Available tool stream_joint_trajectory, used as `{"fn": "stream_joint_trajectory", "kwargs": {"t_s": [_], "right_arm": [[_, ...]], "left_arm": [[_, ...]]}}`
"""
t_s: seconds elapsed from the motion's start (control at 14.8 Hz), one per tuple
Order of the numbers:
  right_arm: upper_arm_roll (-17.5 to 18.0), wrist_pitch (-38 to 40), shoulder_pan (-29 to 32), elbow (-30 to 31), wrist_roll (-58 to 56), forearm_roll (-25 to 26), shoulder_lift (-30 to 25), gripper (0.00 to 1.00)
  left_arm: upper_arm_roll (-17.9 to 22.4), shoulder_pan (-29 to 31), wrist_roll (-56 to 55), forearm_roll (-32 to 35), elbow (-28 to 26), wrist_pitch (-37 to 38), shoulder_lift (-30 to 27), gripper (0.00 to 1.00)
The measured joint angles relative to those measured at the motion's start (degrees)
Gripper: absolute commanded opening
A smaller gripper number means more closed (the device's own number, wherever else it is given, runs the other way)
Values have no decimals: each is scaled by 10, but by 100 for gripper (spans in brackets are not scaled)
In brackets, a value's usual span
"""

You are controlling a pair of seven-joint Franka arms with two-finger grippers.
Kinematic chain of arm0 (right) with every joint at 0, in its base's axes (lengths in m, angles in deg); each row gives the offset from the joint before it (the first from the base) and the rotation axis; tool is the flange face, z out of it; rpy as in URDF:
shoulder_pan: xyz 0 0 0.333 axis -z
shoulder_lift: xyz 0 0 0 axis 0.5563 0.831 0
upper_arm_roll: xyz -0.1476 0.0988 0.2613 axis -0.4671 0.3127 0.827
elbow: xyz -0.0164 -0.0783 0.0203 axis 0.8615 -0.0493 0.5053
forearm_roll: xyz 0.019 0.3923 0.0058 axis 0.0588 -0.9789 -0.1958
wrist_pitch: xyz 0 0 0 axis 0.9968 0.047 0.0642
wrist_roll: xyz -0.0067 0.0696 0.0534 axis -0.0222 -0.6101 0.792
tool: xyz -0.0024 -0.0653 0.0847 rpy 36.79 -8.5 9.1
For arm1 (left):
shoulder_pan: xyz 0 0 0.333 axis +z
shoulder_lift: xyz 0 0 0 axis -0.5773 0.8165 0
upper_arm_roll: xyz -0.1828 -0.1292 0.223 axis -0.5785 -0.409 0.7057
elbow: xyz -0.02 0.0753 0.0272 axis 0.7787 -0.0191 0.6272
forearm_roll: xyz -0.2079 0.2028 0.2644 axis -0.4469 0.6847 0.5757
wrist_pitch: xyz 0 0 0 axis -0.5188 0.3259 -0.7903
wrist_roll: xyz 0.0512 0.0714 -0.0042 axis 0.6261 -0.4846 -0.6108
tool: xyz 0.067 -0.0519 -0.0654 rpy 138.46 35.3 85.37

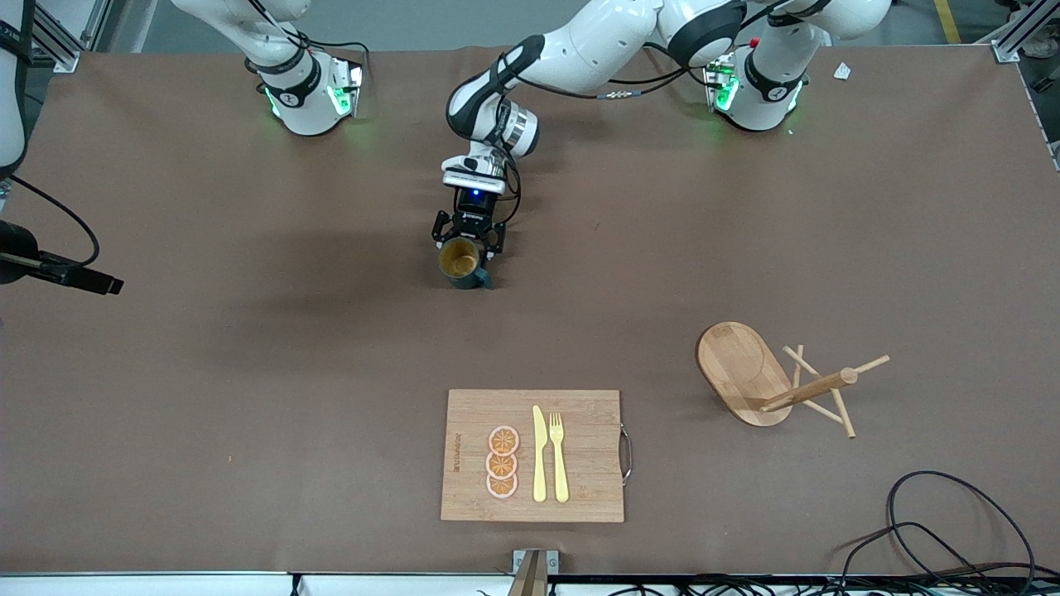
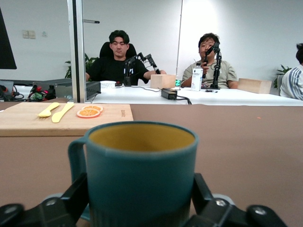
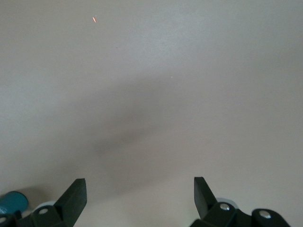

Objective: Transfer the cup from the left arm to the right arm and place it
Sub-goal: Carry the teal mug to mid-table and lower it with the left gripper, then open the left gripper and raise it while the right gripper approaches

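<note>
My left pincer (image 1: pixel 469 240) sits spread around the cup (image 1: pixel 461 262) — not squeezing — so lifting crookedly could tip it onto the tabletop (image 1: pixel 248 372).

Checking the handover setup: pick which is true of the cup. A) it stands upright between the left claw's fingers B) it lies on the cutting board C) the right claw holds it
A: the cup stands upright on the table with the left claw around it.

The left arm reaches to the table's middle, its left gripper (image 1: pixel 469 240) low, fingers (image 2: pixel 75 196) spread. The right arm waits, right gripper (image 3: pixel 139 196) fingers wide apart.
</note>
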Motion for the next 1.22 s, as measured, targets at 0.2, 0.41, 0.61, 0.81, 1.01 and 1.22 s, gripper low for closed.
{"fn": "stream_joint_trajectory", "kwargs": {"t_s": [0.2,0.41,0.61,0.81,1.01,1.22], "right_arm": [[0,-2,-3,1,45,-5,3,100],[1,-2,-20,2,111,-6,4,100],[2,-1,-42,3,179,-6,4,100],[2,-1,-63,6,241,-6,4,100],[3,-1,-91,10,315,-7,5,100],[5,-1,-134,14,426,-8,5,100]], "left_arm": [[-1,-12,3,-39,3,1,0,100],[-4,-24,25,-101,9,5,-3,100],[-17,-26,36,-165,15,5,-19,100],[-27,-24,55,-243,21,5,-48,100],[-43,-13,87,-321,23,0,-91,100],[-79,24,149,-401,25,-15,-141,100]]}}
